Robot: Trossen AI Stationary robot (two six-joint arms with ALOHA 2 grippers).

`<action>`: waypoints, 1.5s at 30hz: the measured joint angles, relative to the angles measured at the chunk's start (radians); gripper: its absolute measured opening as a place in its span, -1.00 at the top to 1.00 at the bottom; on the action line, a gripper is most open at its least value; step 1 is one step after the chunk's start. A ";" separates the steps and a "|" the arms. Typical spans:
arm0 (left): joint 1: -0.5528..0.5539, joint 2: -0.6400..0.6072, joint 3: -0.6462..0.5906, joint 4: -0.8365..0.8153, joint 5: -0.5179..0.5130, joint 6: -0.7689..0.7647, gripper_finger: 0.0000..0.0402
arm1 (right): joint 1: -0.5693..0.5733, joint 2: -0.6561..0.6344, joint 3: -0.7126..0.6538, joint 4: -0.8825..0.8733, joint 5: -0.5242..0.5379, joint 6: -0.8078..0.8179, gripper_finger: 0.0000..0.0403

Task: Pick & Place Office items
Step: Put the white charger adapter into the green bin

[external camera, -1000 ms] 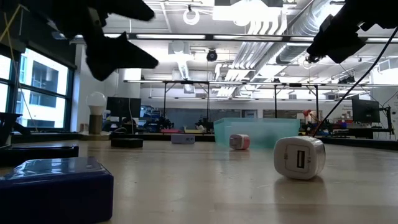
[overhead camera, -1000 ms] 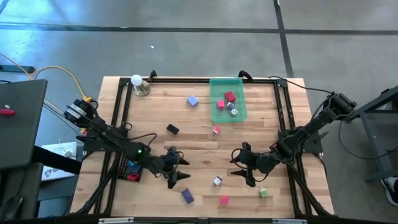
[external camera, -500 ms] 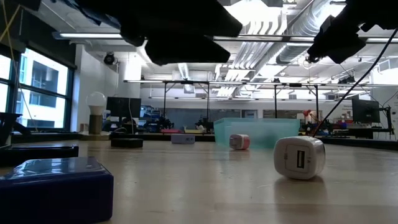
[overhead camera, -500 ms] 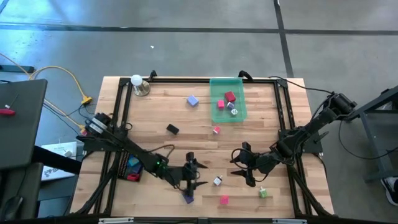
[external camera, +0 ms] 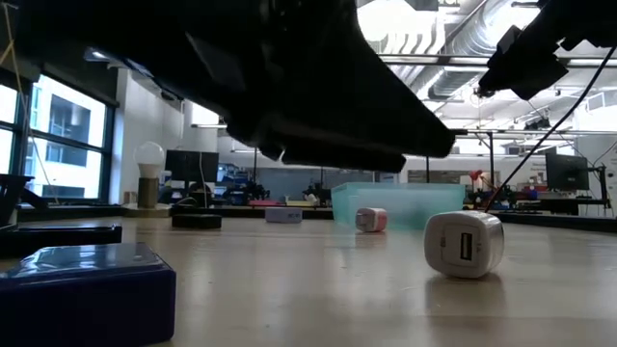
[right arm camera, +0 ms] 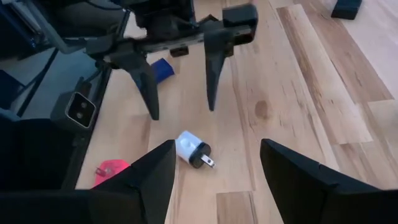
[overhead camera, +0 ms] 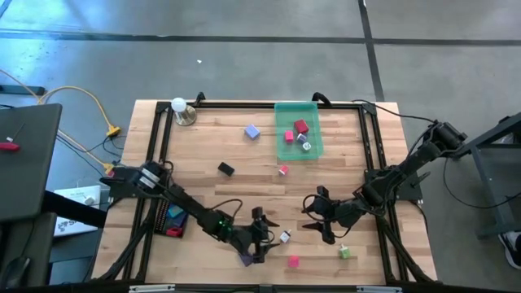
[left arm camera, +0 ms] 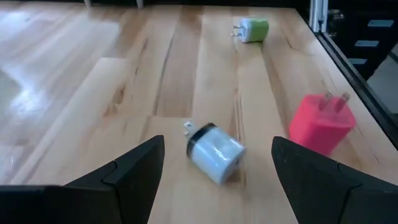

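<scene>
Wood-plank surface point(overhead camera: 260, 183) in a black frame. Nearest the front edge: purple block point(overhead camera: 245, 259) just left of the left tool, pink plug point(overhead camera: 293, 262) to its right, green plug point(overhead camera: 345, 253) further right.

Left tool point(overhead camera: 262, 236) sits low over the near-centre, fingers spread, pinching nothing. In the left wrist view the white charger plug point(left arm camera: 214, 149) lies on its side between the open fingers point(left arm camera: 134, 171), prongs up-left, apart from both. Pink plug point(left arm camera: 320, 122) and green plug point(left arm camera: 253, 29) lie beyond it. In the low view that arm fills the top of the frame and blocks most of the room; white plug point(external camera: 465, 244) and the purple block point(external camera: 87, 289) stay clear below it.

Right tool point(overhead camera: 313, 216) hovers just right of the white plug point(overhead camera: 285, 237), fingers spread, empty. Right wrist view looks across the white plug point(right arm camera: 191, 149) at the left tool point(right arm camera: 177, 93) opposite.

Mid-surface: black block point(overhead camera: 225, 169) left of centre, small red piece point(overhead camera: 283, 170) at centre. Black tray point(overhead camera: 172, 221) with coloured bits at the left rail.

Far side: purple block point(overhead camera: 252, 131), green translucent tray point(overhead camera: 297, 110) holding red, pink and grey-white pieces, white ball on metal base point(overhead camera: 180, 109) at the far-left corner.
</scene>
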 joint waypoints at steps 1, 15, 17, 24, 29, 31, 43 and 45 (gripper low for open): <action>0.002 0.020 0.021 0.005 0.008 0.000 -0.44 | 0.000 0.000 0.000 0.003 0.000 0.000 -0.11; 0.015 0.098 0.148 -0.122 0.033 -0.025 -0.44 | -0.002 0.000 0.000 -0.017 0.000 0.002 -0.11; 0.018 0.099 0.152 -0.130 0.039 -0.034 -0.44 | -0.002 0.000 0.000 -0.014 -0.002 0.004 -0.11; 0.021 0.102 0.152 -0.163 0.041 -0.084 -0.44 | -0.002 0.000 0.000 0.004 -0.001 0.009 -0.11; 0.032 0.122 0.152 -0.154 0.050 -0.108 -0.44 | -0.002 0.000 0.000 0.019 0.000 0.012 -0.11; 0.033 0.139 0.152 -0.139 0.063 -0.111 -0.44 | -0.002 0.000 0.000 0.018 0.000 0.034 -0.11; 0.054 0.169 0.152 -0.092 0.043 -0.170 -0.43 | 0.034 0.043 0.000 0.019 -0.004 0.065 -0.11; 0.064 0.169 0.154 -0.116 0.039 -0.222 -0.39 | 0.042 0.061 0.000 0.018 -0.004 0.065 -0.11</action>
